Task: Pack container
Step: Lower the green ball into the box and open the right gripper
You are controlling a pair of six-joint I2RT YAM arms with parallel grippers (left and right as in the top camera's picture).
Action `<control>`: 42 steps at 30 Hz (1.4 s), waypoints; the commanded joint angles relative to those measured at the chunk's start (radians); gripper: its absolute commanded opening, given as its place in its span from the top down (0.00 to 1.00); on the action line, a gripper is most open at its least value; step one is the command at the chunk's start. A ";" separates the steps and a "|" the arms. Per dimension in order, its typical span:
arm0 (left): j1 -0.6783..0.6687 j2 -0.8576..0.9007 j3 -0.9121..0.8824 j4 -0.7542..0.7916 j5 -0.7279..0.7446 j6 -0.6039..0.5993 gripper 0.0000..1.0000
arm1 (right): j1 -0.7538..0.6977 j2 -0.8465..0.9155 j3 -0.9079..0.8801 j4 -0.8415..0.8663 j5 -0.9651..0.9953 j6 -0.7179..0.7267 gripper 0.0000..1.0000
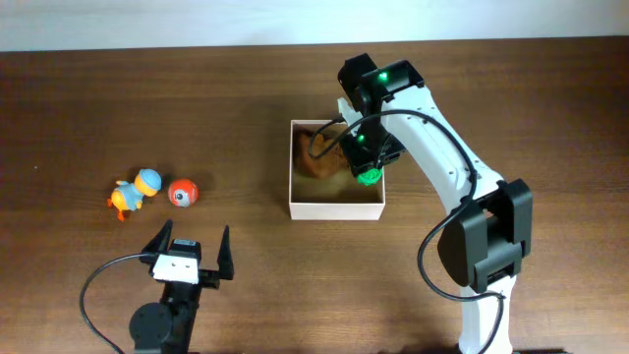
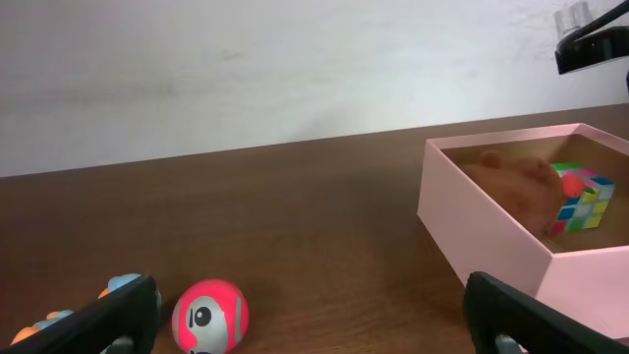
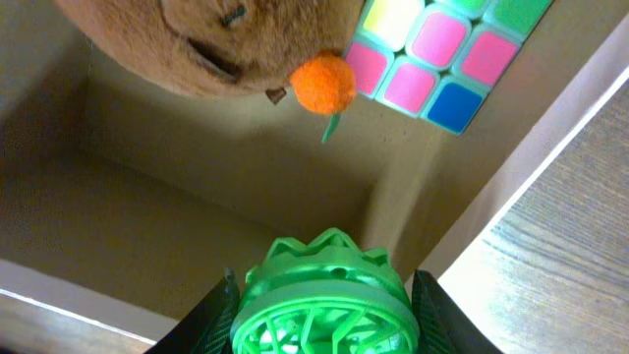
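You are looking at one white container (image 1: 334,208). Two toys are lying inside it: one brown plush toy (image 1: 316,162) and one colourful puzzle cube (image 2: 582,197). Two more are lying outside it: one duck (image 1: 133,192) and one red ball (image 1: 183,193). One green ridged toy (image 3: 324,295) is also showing, making five toys. Two grippers are showing: the left gripper (image 1: 192,251) and the right gripper (image 1: 368,169).

Plush (image 1: 316,157) and puzzle cube (image 3: 442,49) block the container's (image 1: 334,210) far side, leaving near floor free.
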 commanded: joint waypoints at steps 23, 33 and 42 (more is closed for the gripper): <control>0.006 -0.009 -0.002 -0.005 0.000 0.019 0.01 | 0.005 -0.003 -0.148 0.088 0.013 -0.007 0.49; 0.006 -0.009 -0.002 -0.005 0.000 0.019 0.01 | 0.005 -0.003 -0.148 0.108 0.008 -0.018 0.36; 0.006 -0.009 -0.002 -0.005 0.000 0.019 0.01 | 0.011 -0.003 -0.033 0.069 -0.036 -0.030 0.36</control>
